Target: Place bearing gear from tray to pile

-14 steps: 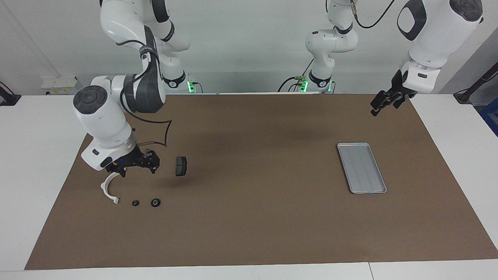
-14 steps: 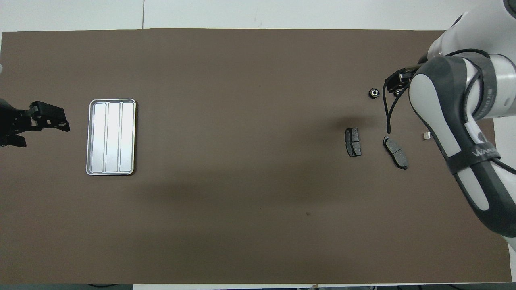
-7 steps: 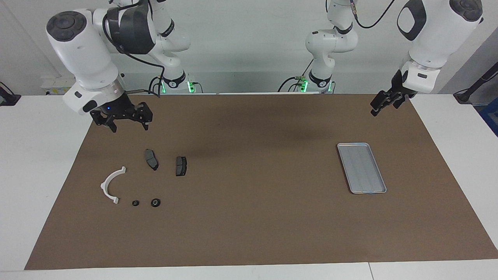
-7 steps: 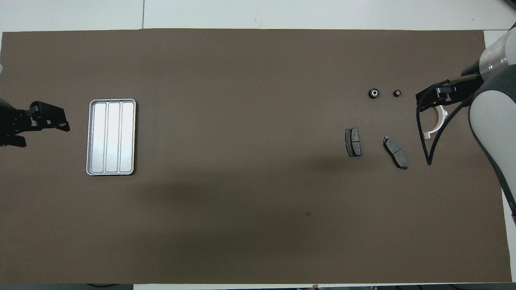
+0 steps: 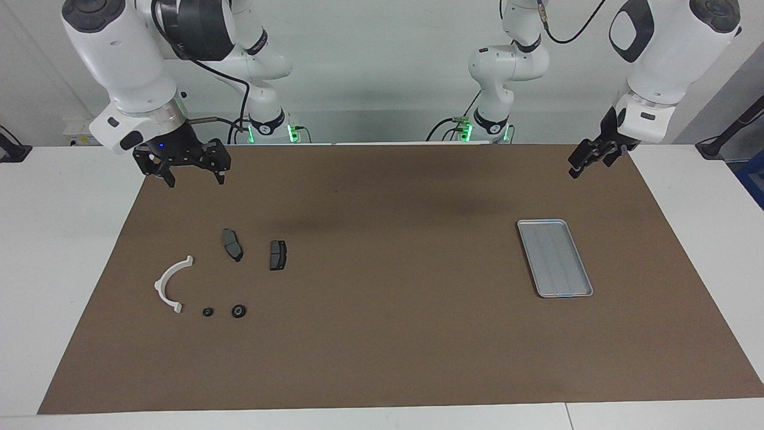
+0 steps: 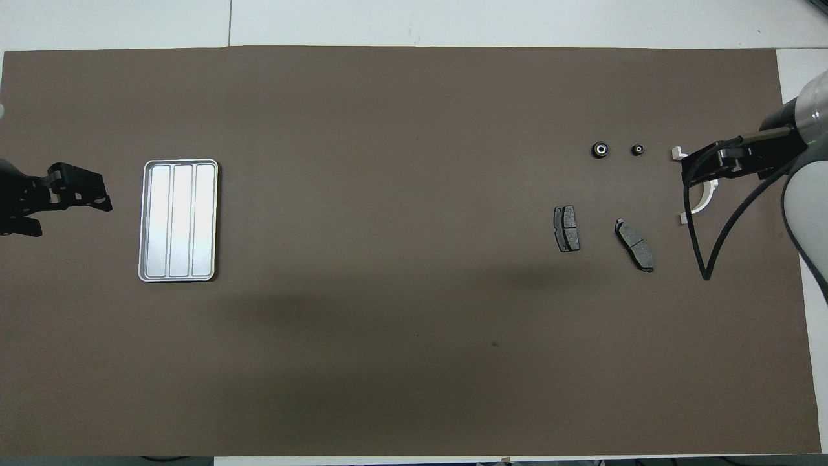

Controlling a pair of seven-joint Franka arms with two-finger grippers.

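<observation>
Shallow ridged silver metal tray (image 5: pixel 555 258) lies empty toward the left arm's end. Two small black round bearing gears (image 5: pixel 238 311) sit beside the white semicircular plastic bracket (image 5: pixel 170 285). Right gripper (image 5: pixel 191 177) and left gripper (image 5: pixel 587 160), both open, hang raised.

Wide bare brown mat (image 5: pixel 388 197) between tray (image 5: pixel 554 257) and pile (image 5: pixel 203 280). Obstacles low only: white bracket (image 5: pixel 170 284), two brake pads (image 5: pixel 232 245), two small round parts (image 5: pixel 238 311). Raised above mat's edges: right gripper (image 5: pixel 192 177), left gripper (image 5: pixel 588 160), both spread.
</observation>
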